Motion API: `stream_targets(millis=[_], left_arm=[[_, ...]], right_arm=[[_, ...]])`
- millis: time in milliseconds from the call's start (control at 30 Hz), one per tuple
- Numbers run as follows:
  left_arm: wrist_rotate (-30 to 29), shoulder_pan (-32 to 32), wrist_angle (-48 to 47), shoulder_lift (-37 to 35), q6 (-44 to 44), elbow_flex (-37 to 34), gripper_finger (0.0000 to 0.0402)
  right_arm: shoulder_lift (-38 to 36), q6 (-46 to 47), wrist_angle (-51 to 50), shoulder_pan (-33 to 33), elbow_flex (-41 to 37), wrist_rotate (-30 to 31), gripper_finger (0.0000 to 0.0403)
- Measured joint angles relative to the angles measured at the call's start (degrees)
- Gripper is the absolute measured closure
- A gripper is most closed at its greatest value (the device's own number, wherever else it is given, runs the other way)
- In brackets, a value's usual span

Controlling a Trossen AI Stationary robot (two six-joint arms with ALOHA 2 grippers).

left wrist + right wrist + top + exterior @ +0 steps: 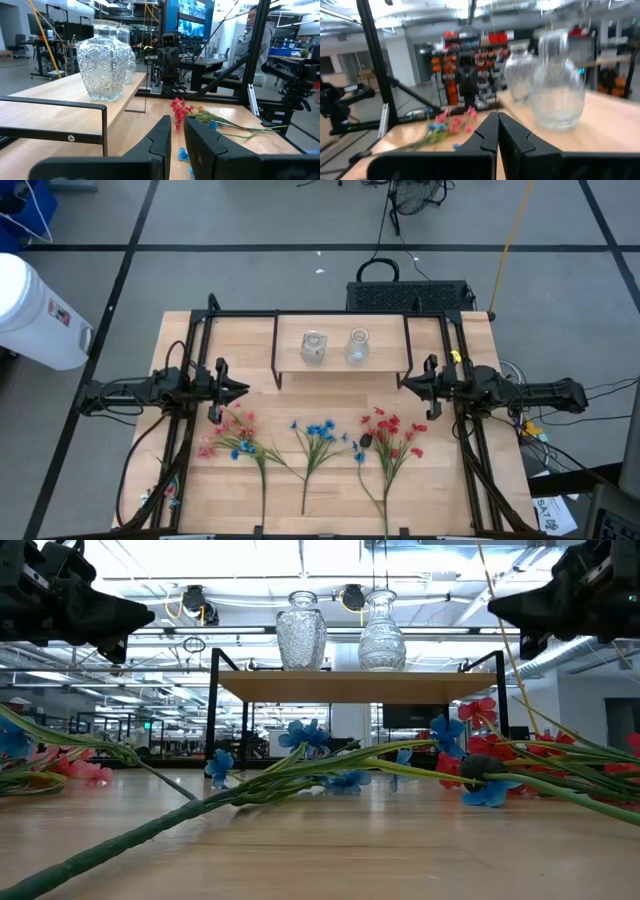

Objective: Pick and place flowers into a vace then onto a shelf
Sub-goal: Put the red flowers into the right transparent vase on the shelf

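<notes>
From above I see the left gripper hovering over the left side of the table, its fingers a narrow slit apart and holding nothing. The right gripper hovers on the right side, fingers pressed together, empty. Between them, toward the back, the shelf carries two glass vases, side by side. All three flowers lie flat on the table in front of it: the pink spray on the left, the blue spray in the middle, the red spray on the right, stems pointing to the front edge.

From table height I see both vases upright on the shelf board, the left one cut-patterned, the right one narrower at the neck. Green stems run across the tabletop in front.

My left wrist camera looks past its fingers, slightly parted, at the near vase on the shelf and the red blossoms beyond.

My right wrist camera shows its fingers closed tight, a vase ahead and the pink blossoms lying on the table.
</notes>
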Motion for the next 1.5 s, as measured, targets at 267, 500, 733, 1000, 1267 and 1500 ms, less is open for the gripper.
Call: stream_targets(millis=[267, 500, 733, 1000, 1267, 1500], left_arm=[[0.0, 0.0, 0.0, 0.0, 0.0, 0.0, 0.0344], [0.0, 0.0, 0.0, 0.0, 0.0, 0.0, 0.0344], [0.0, 0.0, 0.0, 0.0, 0.0, 0.0, 0.0344], [0.0, 0.0, 0.0, 0.0, 0.0, 0.0, 0.0344], [0.0, 0.0, 0.0, 0.0, 0.0, 0.0, 0.0344], [0.0, 0.0, 0.0, 0.0, 0.0, 0.0, 0.0344]], right_arm=[[5.0, 10.9, -1.1, -0.1, 0.0, 3.4, 0.0402], [12.7, 15.2, 0.8, 0.0, 0.0, 8.9, 0.0342], [21.2, 14.3, 15.2, 0.1, 1.6, 4.2, 0.0231], [26.1, 12.3, 40.3, 0.0, 3.1, -0.1, 0.0163], [28.0, 12.6, 29.9, 5.2, 6.3, -2.7, 0.018], [36.0, 9.6, 16.7, 15.0, 17.8, 7.8, 0.0194]])
